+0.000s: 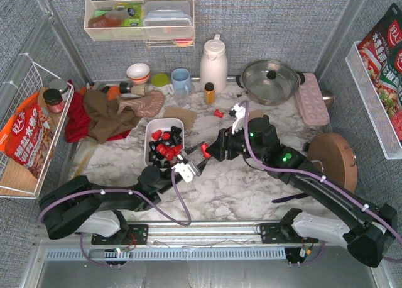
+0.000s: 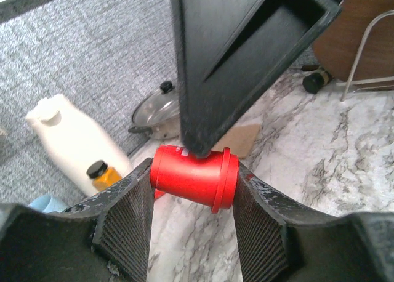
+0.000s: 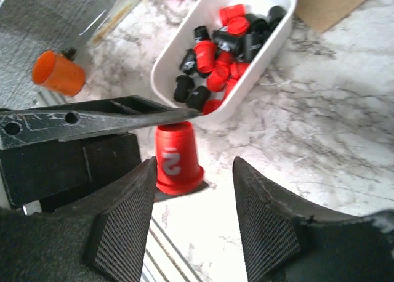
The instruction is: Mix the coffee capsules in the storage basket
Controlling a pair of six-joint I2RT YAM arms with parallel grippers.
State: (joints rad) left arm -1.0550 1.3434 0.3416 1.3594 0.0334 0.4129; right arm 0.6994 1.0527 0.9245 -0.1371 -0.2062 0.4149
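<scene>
We see the table (image 1: 251, 187), marble-patterned, with both arms laid low across it from the near edge. The right arm (image 1: 326, 184) runs in from the right corner, elbow bent, its wrist turned left toward the middle. The left arm (image 1: 94, 203) lies almost flat along the near edge, then angles up and right, so the two wrists meet just right of the basket (image 1: 162, 124).

The basket stands on the table left of centre, and red and black capsules (image 3: 215, 54) lie jumbled in it, mostly toward one end.

The left gripper (image 2: 194, 171) is about half open and holds one red capsule (image 2: 191, 178) on its side, pinched end to end between the two pads, above the table and just outside the basket's near right corner.

The right gripper (image 3: 192, 171) stands wide. In the left wrist view one of its fingers (image 2: 246, 54) comes down onto the top of the held capsule and touches it. The right wrist view shows that its other finger touches nothing.
</scene>
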